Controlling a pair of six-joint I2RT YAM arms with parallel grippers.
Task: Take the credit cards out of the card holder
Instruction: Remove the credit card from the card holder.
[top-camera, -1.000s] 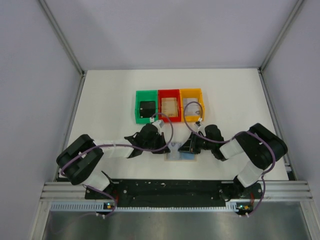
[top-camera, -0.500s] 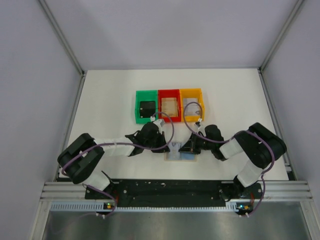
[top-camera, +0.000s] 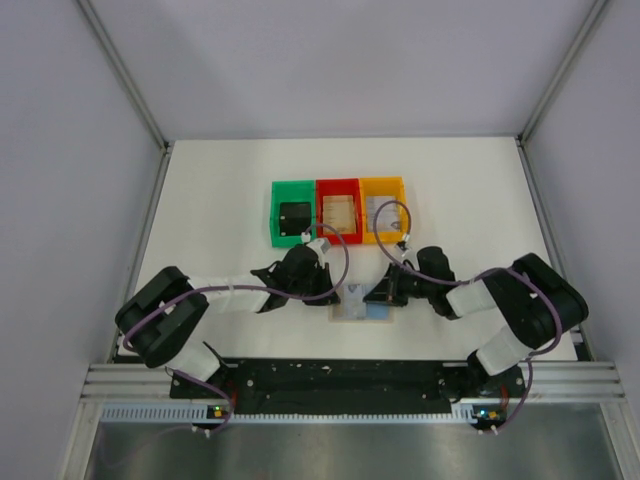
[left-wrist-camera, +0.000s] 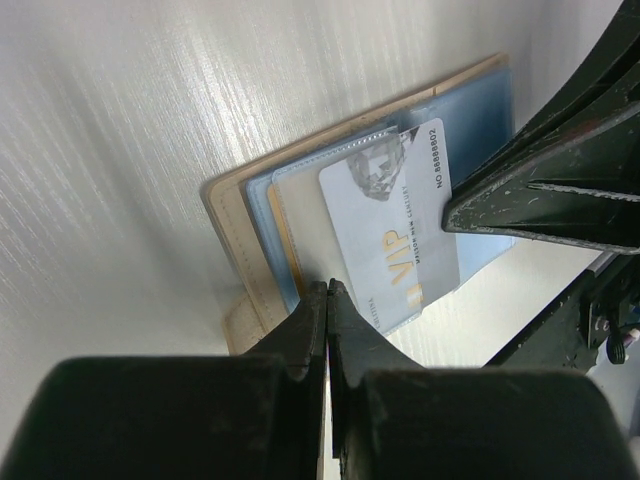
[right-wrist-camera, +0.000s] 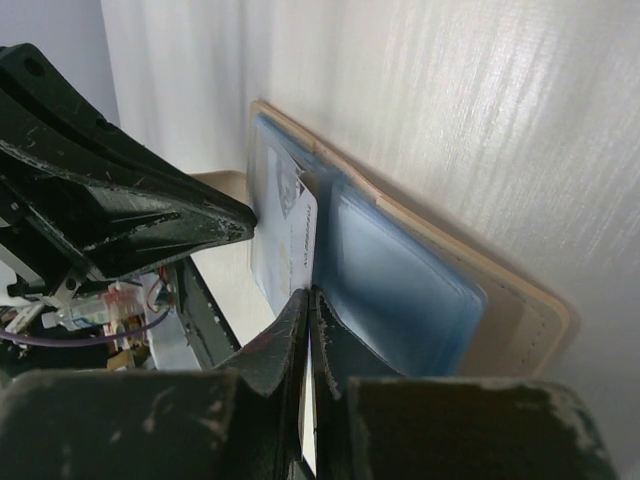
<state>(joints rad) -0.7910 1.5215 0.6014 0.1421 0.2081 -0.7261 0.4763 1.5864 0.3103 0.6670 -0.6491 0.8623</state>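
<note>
Robot test cell in a laboratory.
Enclosed by plain pale wall panels (top-camera: 340, 60) and aluminium frame struts (top-camera: 121, 70) rising from the far corners of the white table (top-camera: 220, 190); slotted metal rail (top-camera: 110, 385) along the table's near edge; three colour-coded plastic bins (top-camera: 338, 183) side by side at mid-table.

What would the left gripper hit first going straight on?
The card holder: the shut left gripper points at its near edge, just beside the card, and may be touching it; depth is unclear.
</note>
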